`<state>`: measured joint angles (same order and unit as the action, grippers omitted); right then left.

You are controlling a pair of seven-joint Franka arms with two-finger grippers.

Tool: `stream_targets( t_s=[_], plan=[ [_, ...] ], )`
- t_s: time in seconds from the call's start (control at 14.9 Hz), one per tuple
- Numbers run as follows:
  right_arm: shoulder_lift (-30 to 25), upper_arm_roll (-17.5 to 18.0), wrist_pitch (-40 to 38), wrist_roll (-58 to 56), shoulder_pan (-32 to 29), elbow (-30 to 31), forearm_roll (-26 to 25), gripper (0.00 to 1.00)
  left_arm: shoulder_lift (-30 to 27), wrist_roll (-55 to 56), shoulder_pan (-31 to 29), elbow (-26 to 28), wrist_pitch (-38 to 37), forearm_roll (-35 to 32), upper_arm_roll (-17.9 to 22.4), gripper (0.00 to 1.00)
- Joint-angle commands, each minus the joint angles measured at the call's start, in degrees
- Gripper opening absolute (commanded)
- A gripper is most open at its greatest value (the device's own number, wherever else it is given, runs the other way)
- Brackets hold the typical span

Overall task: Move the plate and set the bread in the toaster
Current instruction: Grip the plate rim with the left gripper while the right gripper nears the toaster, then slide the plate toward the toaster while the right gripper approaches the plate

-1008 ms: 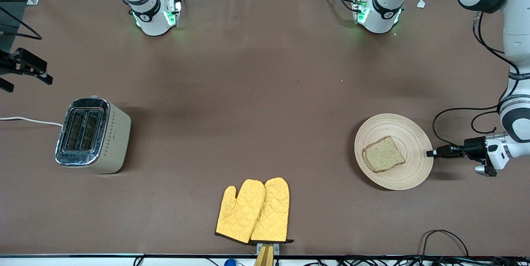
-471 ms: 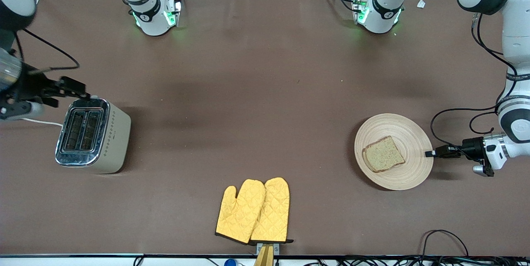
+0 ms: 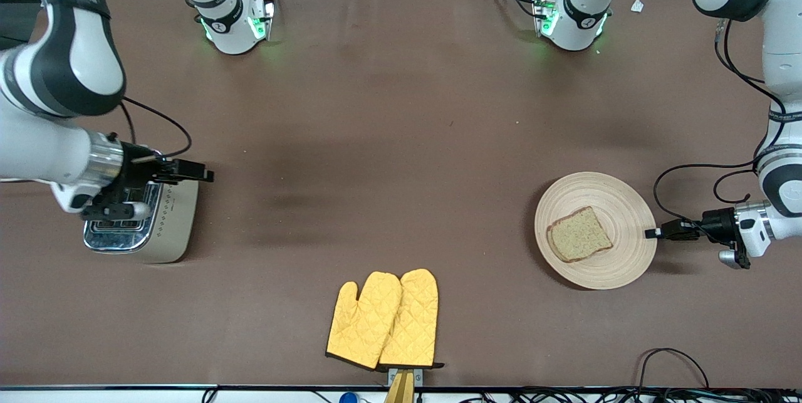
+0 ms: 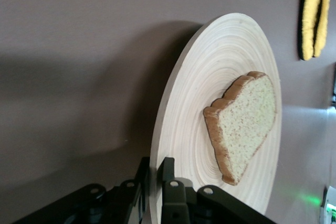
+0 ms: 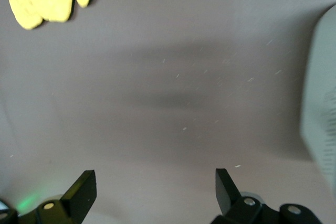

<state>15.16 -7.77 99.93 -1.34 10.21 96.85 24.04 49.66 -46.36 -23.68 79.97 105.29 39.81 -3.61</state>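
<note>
The left hand (image 3: 651, 233) pinches the plate (image 3: 620, 202) rim to pull it, bread (image 3: 579, 242) riding along. The right hand (image 3: 203, 173), fingers wide, hangs over the toaster (image 3: 169, 227), ready for bread.

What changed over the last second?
The right pincer swept in from the table's edge, over the toaster, fingers open. The left pincer closed on the plate rim; plate nudged slightly. Bread, oven mitts unmoved.

A robotics lab, not a kitchen. Two arm bases (image 3: 235, 20) bolt onto a brown-covered table (image 3: 401, 140). Loose cables (image 3: 673, 359) trail at five o'clock.
</note>
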Motion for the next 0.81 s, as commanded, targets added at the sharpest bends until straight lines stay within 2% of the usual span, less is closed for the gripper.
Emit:
stream_targets(
  t_s=[0.0,0.13,0.34,0.47,0.67,0.74],
  plan=[
    [-3.99,-0.32,4.65,1.86,1.75,8.25,3.20,1.00,-0.27,-4.86,-0.40,-0.69,-1.92,0.96,-2.54,0.00],
    [-4.70,-0.32,4.75,1.87,1.75,10.54,8.20,1.00,-0.27,-4.88,-0.93,-1.22,-2.98,1.76,-5.35,0.00],
    [-4.01,-0.41,6.15,1.52,1.66,11.26,8.48,1.00,-0.44,-2.95,-1.02,-1.22,-4.39,3.77,-8.34,0.00],
    [-0.68,-0.32,10.10,1.00,1.92,11.34,8.57,1.00,-0.71,-1.98,-0.93,-1.13,-5.17,6.85,-10.18,0.00],
    [-0.92,-0.41,13.62,1.34,4.56,11.43,8.57,0.97,-0.79,3.62,-0.93,-1.05,-6.50,7.21,-14.48,0.00],
    [-0.84,-0.41,13.45,1.78,4.12,11.17,8.57,1.00,-0.88,5.04,-0.84,-0.87,-6.41,7.21,-15.72,0.00]
  ],
)
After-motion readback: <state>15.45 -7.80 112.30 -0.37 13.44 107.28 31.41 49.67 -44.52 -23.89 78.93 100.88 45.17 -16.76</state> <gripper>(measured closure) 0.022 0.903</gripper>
